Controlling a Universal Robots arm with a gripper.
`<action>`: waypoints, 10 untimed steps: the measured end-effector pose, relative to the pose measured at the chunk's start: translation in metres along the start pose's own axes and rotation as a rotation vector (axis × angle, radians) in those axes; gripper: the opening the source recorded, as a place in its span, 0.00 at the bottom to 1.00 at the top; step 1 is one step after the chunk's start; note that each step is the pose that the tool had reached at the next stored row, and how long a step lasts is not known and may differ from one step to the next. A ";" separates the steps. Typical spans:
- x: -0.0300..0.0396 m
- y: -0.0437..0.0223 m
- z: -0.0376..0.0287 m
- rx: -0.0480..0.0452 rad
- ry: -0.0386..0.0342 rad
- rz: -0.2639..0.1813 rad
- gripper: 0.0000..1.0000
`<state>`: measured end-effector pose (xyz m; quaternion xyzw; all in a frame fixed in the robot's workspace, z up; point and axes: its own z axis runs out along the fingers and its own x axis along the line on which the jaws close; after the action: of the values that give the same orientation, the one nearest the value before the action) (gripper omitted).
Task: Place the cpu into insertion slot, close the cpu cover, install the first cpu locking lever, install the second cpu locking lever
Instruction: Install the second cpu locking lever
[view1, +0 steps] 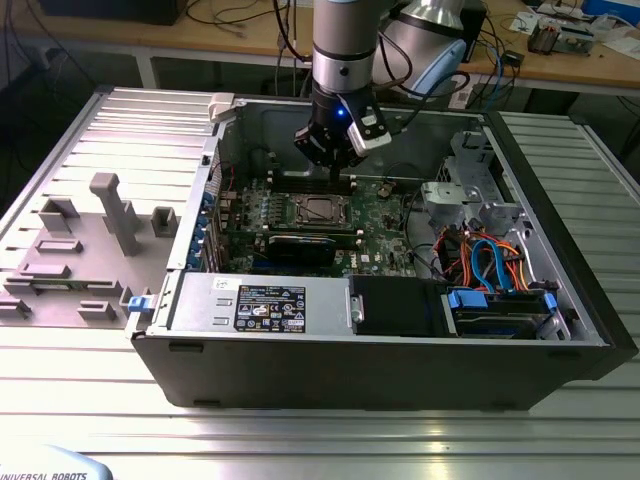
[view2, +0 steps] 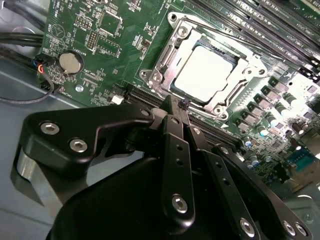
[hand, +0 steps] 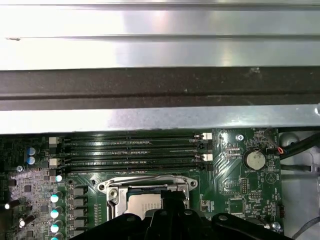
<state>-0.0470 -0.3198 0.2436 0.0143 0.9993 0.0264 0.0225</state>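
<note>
The hand (view2: 176, 105) hovers just above the motherboard (view2: 107, 47), its fingers pressed together on nothing, tips beside the insertion slot (view2: 202, 75). The cpu (view2: 204, 74) lies seated in that slot, with the cpu cover (view2: 162, 62) framing it, close past the fingertips.

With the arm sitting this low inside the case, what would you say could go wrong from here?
1. The gripper hangs close beside the cpu cover, which lies over the cpu; a sideways slip might scrape the cover or nudge the chip.
2. The memory slots run right beside the insertion slot, so the gripper could snag them.
3. Loose cables lie near the board's edge and may catch the arm.
</note>
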 end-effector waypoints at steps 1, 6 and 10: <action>0.0000 -0.0001 0.0000 0.0002 0.0000 0.000 0.11; 0.0000 -0.0021 -0.0001 0.0004 0.0000 0.000 0.11; -0.0001 -0.0049 -0.0002 0.0009 0.0000 0.000 0.11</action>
<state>-0.0470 -0.3246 0.2435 0.0144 0.9993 0.0259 0.0225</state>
